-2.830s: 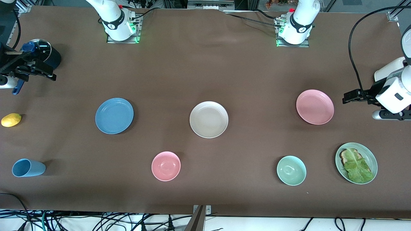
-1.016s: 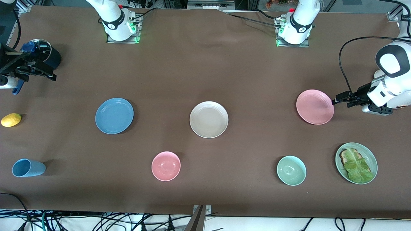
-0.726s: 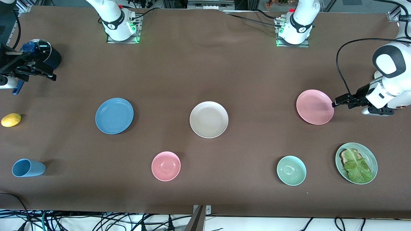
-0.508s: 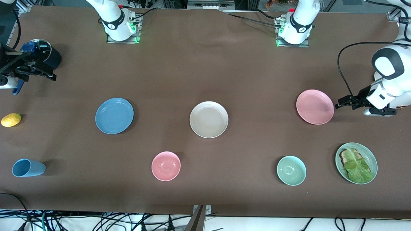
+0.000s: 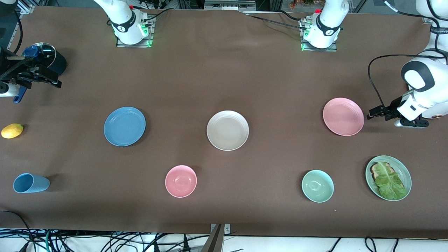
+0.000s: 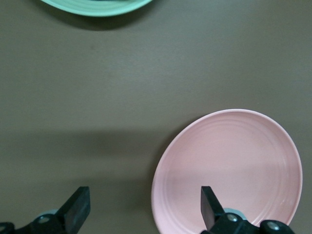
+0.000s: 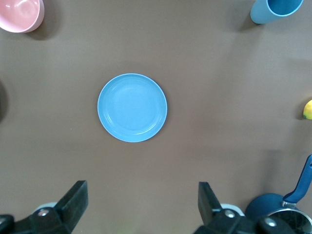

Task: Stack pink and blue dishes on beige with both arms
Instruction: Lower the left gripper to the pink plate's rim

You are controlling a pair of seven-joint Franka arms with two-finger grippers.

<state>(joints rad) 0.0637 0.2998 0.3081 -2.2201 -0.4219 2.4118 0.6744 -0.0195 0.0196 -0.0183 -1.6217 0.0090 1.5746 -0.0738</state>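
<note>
The pink plate [image 5: 343, 116] lies toward the left arm's end of the table, the beige plate [image 5: 228, 130] in the middle, and the blue plate [image 5: 124, 126] toward the right arm's end. My left gripper [image 5: 371, 116] hangs open and low beside the pink plate's rim. In the left wrist view the pink plate [image 6: 229, 170] lies under one finger [image 6: 209, 209], and the left gripper [image 6: 145, 210] holds nothing. My right gripper [image 5: 55, 80] waits open at the right arm's end of the table. From the right wrist view the blue plate [image 7: 132, 107] is well apart from the right gripper [image 7: 143, 202].
Nearer the front camera lie a small pink bowl [image 5: 181, 181], a mint bowl [image 5: 317, 186], a pale green plate with lettuce [image 5: 388, 177] and a blue cup [image 5: 30, 183] on its side. A lemon [image 5: 12, 130] and a dark lidded pot [image 5: 49, 57] sit by the right gripper.
The left gripper came down toward the pink plate's rim, then drew back slightly toward the left arm's end of the table. The right arm and all dishes have stayed put.
</note>
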